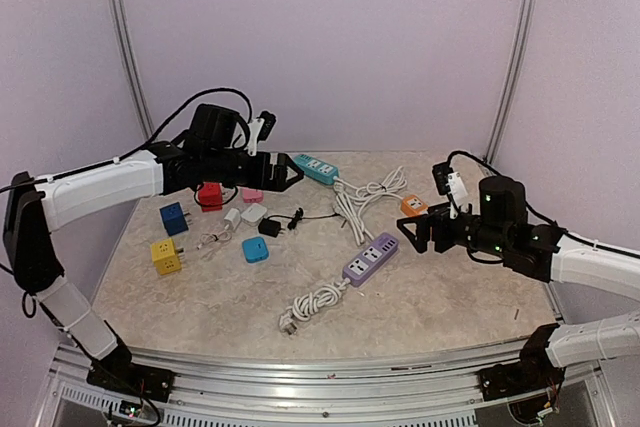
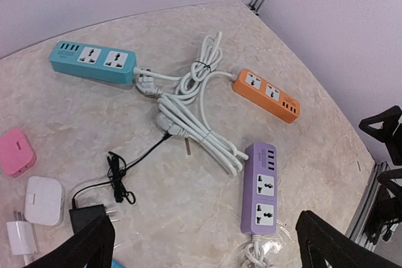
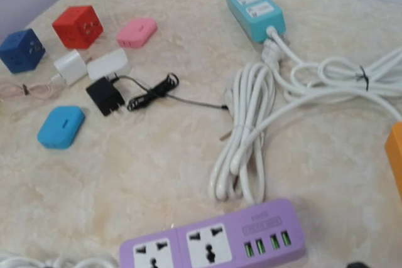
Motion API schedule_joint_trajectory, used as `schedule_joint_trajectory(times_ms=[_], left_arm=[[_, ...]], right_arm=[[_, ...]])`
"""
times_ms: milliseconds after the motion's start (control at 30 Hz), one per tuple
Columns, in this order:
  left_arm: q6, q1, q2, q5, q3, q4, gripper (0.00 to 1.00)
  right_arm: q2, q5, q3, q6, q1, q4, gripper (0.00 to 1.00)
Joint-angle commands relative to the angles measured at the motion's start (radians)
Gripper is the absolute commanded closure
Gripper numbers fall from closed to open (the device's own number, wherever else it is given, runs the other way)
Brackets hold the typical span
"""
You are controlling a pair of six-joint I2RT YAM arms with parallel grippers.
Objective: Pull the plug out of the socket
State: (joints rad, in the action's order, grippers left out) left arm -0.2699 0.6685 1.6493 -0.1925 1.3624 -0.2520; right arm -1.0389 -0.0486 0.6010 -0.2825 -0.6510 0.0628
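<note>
The purple socket strip [image 1: 371,258] [image 2: 259,187] [image 3: 213,243] lies right of the table's middle, and both of its outlets show bare, with nothing plugged in. The black plug [image 1: 270,228] [image 2: 88,216] [image 3: 105,96] lies loose on the table to its left, its thin black cord bunched beside it. My left gripper [image 1: 290,172] [image 2: 207,252] hovers high over the back left, open, its fingers [image 2: 78,249] wide apart around nothing. My right gripper [image 1: 412,232] hangs open just right of the purple strip; its fingers barely show in the right wrist view.
A teal strip [image 1: 316,168] and an orange strip [image 1: 413,206] lie at the back with coiled white cords [image 1: 365,197]. Red [image 1: 210,196], blue [image 1: 174,218] and yellow [image 1: 166,256] cube adapters, plus pink, white and light-blue chargers, sit at the left. Another white cord [image 1: 312,303] lies in front.
</note>
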Motion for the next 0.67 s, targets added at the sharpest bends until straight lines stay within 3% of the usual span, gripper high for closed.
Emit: schedule_joint_trajectory(times_ms=[0, 167, 333, 633], left_arm=[[-0.103, -0.095, -0.179, -0.044, -0.176, 0.035, 0.01], [-0.17, -0.222, -0.368, -0.026, -0.368, 0.009, 0.01], [-0.232, -0.265, -0.53, -0.005, -0.534, 0.027, 0.01], [-0.288, -0.265, -0.581, 0.017, -0.668, 0.067, 0.01]], right_arm=[[-0.009, -0.012, 0.034, 0.016, 0.011, -0.016, 0.0], [-0.048, -0.038, 0.025, 0.003, 0.012, 0.011, 0.0], [-0.107, -0.071, -0.006, -0.023, 0.013, 0.067, 0.0], [-0.192, -0.105, -0.027, -0.039, 0.013, 0.131, 0.0]])
